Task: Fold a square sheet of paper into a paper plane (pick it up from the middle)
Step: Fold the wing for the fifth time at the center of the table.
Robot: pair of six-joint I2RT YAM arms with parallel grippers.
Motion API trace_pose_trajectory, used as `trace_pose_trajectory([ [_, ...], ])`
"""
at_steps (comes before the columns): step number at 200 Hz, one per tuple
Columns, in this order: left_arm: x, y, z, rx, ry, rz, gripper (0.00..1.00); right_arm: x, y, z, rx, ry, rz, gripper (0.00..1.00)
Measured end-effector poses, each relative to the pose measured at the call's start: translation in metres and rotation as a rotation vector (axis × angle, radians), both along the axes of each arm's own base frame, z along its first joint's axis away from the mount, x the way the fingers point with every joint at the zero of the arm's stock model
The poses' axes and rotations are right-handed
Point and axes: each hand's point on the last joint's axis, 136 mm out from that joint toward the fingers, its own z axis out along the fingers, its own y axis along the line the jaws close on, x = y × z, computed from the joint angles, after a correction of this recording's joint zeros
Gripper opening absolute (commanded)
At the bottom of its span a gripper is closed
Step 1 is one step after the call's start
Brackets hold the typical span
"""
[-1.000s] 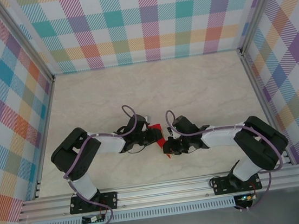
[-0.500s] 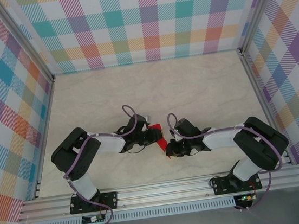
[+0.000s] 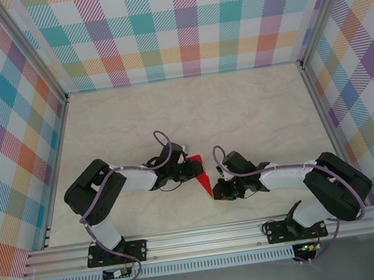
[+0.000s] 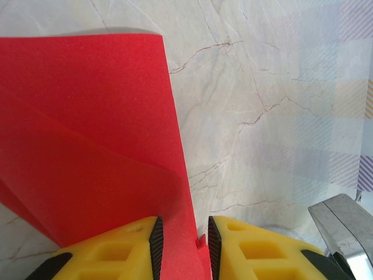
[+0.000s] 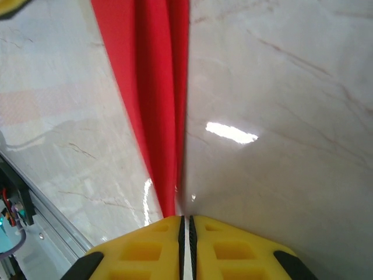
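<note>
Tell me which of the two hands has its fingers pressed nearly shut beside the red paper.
The right hand: its yellow fingers nearly touch, at the tip of the thin bright red folded paper. The left hand holds the same paper across a wider gap.

the paper plane [image 3: 202, 172] sat near the middle of the table [image 3: 251, 105], towards its near edge, between the two arms. the left gripper [image 3: 195, 170] lay just left of it and the right gripper [image 3: 216, 190] just right and nearer the bases. seen from the left wrist, the paper [image 4: 87, 134] ran out ahead from between the jaws over the table [image 4: 274, 87]. from the right wrist, a narrow folded strip [image 5: 154, 99] stretched forward from the shut jaws.
</note>
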Motion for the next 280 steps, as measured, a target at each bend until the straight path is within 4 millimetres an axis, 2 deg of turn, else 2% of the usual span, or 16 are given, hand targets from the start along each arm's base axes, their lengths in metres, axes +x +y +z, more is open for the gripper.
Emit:
trace_pose_trajectory([
  [26,0.0,0.0,0.0,0.0,0.0,0.0,0.29,0.0,-0.004,0.011,-0.013,-0.019,-0.002,0.12],
  [54,0.0,0.0,0.0,0.0,0.0,0.0,0.29,0.014,0.012,0.035,0.053,-0.072,-0.004,0.09],
  [76,0.0,0.0,0.0,-0.001,0.003,-0.002,0.29,0.026,0.028,0.043,0.094,-0.083,0.0,0.09],
  [107,0.0,0.0,0.0,0.003,0.006,-0.002,0.29,0.031,0.037,0.027,0.079,-0.043,0.001,0.08],
  [144,0.0,-0.001,0.0,0.008,0.012,-0.003,0.29,0.018,0.027,-0.001,0.019,0.018,-0.006,0.07],
  [224,0.0,-0.001,-0.001,0.013,0.014,-0.005,0.29,0.004,0.019,-0.001,0.047,-0.019,0.005,0.09],
  [247,0.0,-0.001,-0.001,0.013,0.014,-0.005,0.29,-0.002,0.015,0.0,0.046,-0.017,0.01,0.13],
  [264,0.0,-0.001,0.0,0.012,0.014,-0.005,0.29,-0.006,0.008,0.003,0.032,-0.017,0.005,0.14],
  [280,0.0,-0.001,-0.001,0.013,0.014,-0.005,0.29,-0.002,0.006,0.013,0.036,-0.052,-0.016,0.14],
])
